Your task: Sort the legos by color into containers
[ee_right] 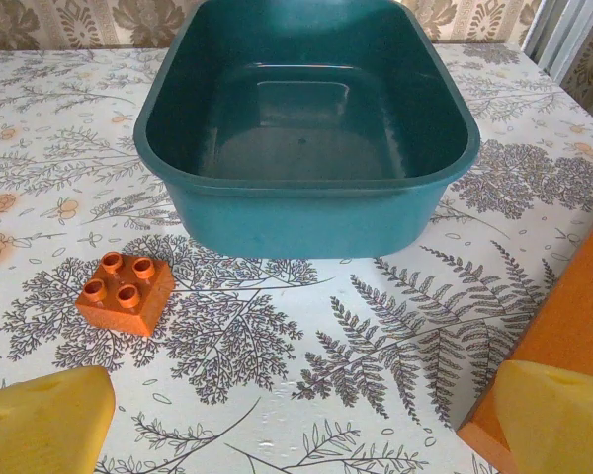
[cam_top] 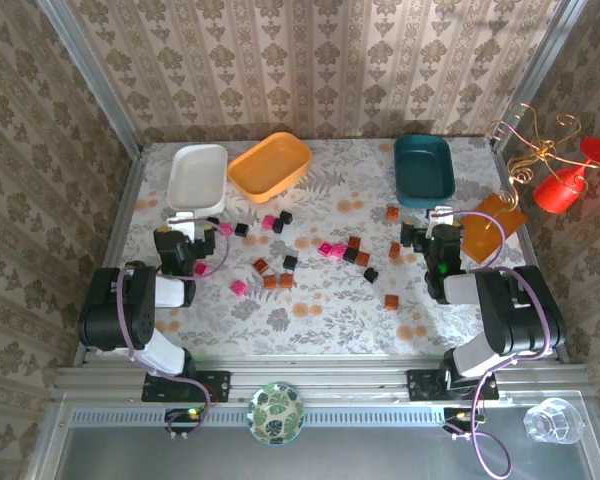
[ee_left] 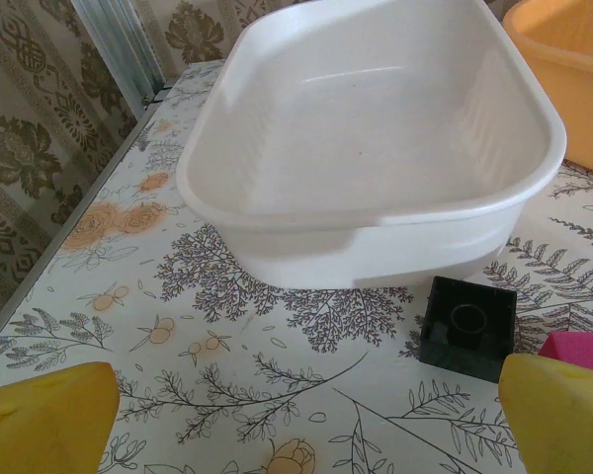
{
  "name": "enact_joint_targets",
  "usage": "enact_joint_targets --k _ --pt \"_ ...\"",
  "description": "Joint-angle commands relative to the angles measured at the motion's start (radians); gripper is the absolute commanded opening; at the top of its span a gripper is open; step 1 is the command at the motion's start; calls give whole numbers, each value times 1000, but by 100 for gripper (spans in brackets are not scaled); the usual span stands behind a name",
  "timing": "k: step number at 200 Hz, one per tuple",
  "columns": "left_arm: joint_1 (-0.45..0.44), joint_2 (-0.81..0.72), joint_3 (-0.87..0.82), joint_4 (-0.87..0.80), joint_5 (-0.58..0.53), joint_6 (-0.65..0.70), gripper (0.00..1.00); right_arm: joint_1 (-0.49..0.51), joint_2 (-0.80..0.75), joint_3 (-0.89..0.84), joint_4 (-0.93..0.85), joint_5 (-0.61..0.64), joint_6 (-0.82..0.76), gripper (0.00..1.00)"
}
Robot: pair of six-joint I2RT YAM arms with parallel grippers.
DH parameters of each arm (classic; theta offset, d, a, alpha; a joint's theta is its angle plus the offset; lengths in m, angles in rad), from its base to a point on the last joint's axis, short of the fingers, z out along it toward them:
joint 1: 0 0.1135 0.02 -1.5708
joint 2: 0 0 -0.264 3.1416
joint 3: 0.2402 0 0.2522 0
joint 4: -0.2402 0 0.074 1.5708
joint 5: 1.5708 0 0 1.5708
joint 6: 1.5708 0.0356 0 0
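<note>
- Floral tablecloth [cam_top: 320, 310] carries scattered legos [cam_top: 270, 281].
- Left gripper [ee_left: 301, 420] — fingers apart — faces white tray [ee_left: 376, 212], black brick [ee_left: 467, 326] close.
- Right gripper [ee_right: 298, 420], spread wide, faces teal tray [ee_right: 306, 222], orange brick [ee_right: 126, 291] near.

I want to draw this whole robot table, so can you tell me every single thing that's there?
white tray: one, white, back left of the table, empty
orange-yellow tray: one, orange-yellow, just right of the white tray
dark teal tray: one, dark teal, back right, empty
legos: about twenty, pink, black and orange-brown, scattered in front of the trays
orange card: one, orange, flat, near the right edge
red goblet: one, red, tilted beside gold wire, past the right edge
green bowl: one, green patterned, front ledge
clear glass: one, see-through, front right corner
left gripper: one, yellow fingertips, open
right gripper: one, yellow fingertips, open
</note>
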Motion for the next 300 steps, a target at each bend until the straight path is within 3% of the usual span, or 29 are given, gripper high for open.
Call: enact_joint_targets --k 1,206,244,257,266,280,300 --pt "3 -3 21 -10 12 -16 100 -4 1 15 15 -11 15 100" --pt "21 -8 21 -17 45 -27 100 -6 1 17 12 -12 16 100" --pt "35 -20 -46 100 -3 -64 100 -2 -49 2 -6 43 39 100" --pt "40 -60 -81 135 -4 -69 100 10 -56 -42 83 47 15 100" --pt "40 -119 -88 94 -11 -71 100 50 -101 -50 73 119 -15 100" --pt "39 -241 -57 -62 -23 -78 100 73 -252 -9 -131 142 -20 100" --pt "49 -397 18 -318 -19 -193 100 61 -434 50 -363 113 148 100"
